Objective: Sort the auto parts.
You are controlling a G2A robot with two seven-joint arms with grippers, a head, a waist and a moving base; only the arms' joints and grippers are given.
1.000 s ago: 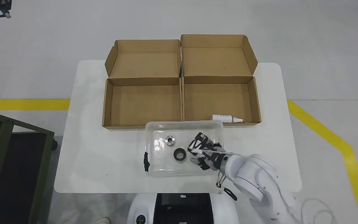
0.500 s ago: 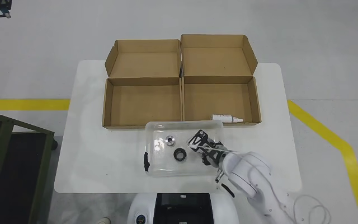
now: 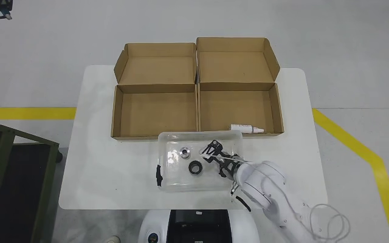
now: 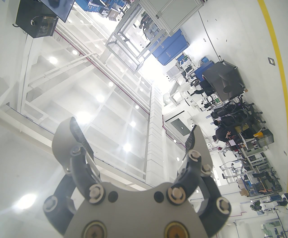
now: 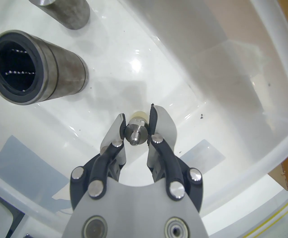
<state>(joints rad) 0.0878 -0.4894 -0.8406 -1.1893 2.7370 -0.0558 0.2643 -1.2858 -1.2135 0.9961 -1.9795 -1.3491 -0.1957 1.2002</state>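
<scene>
My right gripper (image 5: 136, 122) is down inside the clear plastic bin (image 3: 167, 140), shut on a small metal threaded fitting (image 5: 135, 132) with a pale tip. Beside it in the bin stand a large steel cylinder bearing (image 5: 42, 74) with a black bore and a smaller steel cylinder (image 5: 65, 12). From above, the right gripper (image 3: 214, 152) sits in the bin's right half, with the bearing (image 3: 196, 167) and the smaller cylinder (image 3: 184, 152) to its left. My left gripper (image 4: 135, 135) is open, with nothing between its fingers, pointing up at the ceiling.
Two open cardboard boxes, the left box (image 3: 155, 112) and the right box (image 3: 238, 109), stand behind the bin on the white table (image 3: 97, 158). A small white bottle (image 3: 246, 128) lies by the right box's front. A black strap (image 3: 158, 175) hangs at the bin's left edge.
The right arm has shifted slightly left and farther into the bin, its gripper now over the bin's right half.
</scene>
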